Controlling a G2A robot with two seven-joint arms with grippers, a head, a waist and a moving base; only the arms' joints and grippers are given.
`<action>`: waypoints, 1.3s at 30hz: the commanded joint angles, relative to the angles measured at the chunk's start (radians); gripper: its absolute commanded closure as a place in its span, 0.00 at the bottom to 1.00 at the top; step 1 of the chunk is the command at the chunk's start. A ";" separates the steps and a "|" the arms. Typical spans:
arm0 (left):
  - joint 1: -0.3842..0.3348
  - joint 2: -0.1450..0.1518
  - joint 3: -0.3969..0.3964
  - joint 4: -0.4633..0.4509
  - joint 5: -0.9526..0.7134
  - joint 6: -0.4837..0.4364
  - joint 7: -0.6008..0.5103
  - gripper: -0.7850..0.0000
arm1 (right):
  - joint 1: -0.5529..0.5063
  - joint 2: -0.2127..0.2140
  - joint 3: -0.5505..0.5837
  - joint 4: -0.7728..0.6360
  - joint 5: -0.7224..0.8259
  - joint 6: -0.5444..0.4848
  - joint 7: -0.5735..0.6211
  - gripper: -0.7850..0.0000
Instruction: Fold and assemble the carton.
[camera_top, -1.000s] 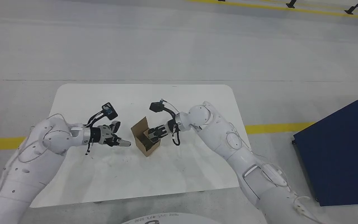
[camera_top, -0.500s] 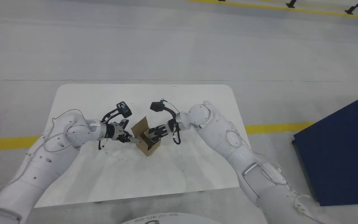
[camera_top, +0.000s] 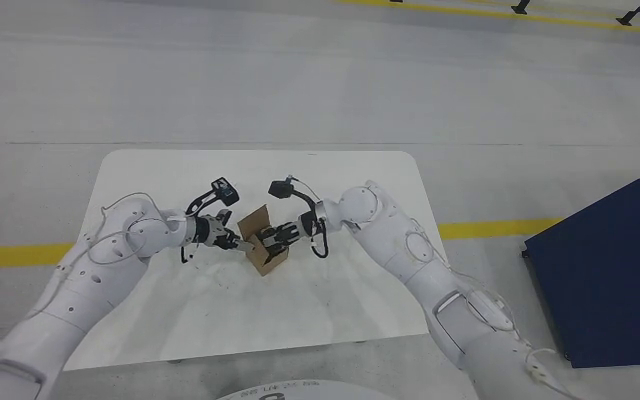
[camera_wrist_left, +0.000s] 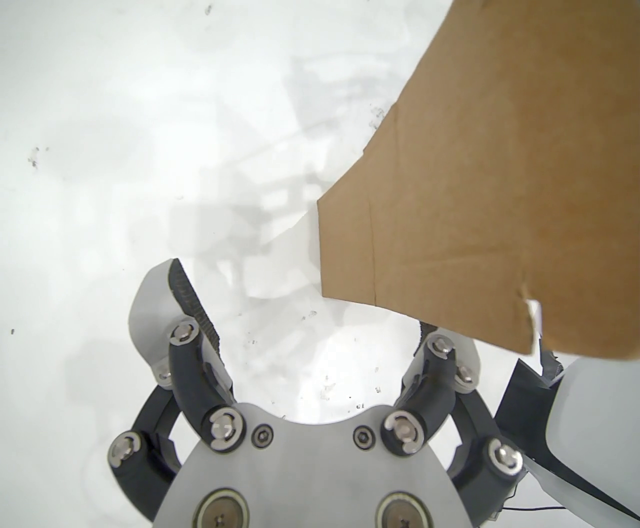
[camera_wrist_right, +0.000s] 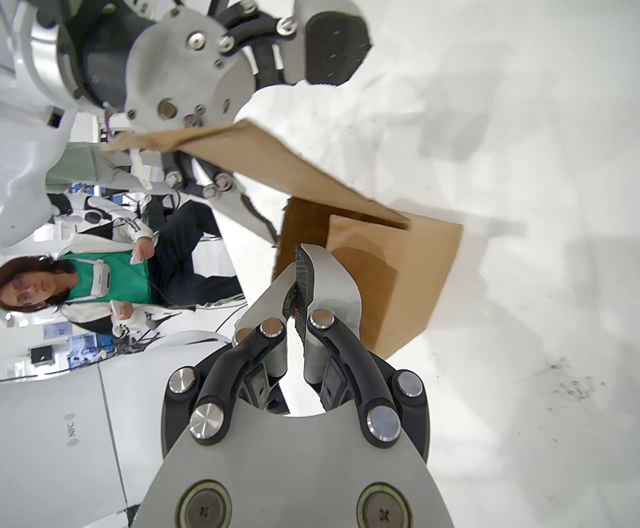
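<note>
Right pincer clamped on carton wall; left pincer spread apart, straddling raised flap; both arms angled inward.

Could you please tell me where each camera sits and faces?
Top view: above the arms, looking down at the white table; both arms show.
Left wrist view: on that wrist, facing the table past the open left gripper.
Right wrist view: on that wrist, facing along the shut right gripper.
All share the brown cardboard carton.

Small brown cardboard carton, half-assembled, one flap raised, near table centre
</note>
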 joint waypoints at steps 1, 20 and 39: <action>-0.006 -0.003 0.007 0.005 0.000 0.008 -0.002 0.00 | 0.006 0.001 0.010 0.025 0.070 -0.027 0.041 1.00; -0.024 -0.016 0.029 0.021 0.016 0.052 0.009 0.04 | 0.082 -0.037 -0.072 0.159 0.157 -0.002 0.069 1.00; 0.032 0.035 -0.123 -0.037 -0.092 -0.070 0.059 0.00 | 0.171 -0.096 -0.150 0.338 0.188 0.000 0.061 1.00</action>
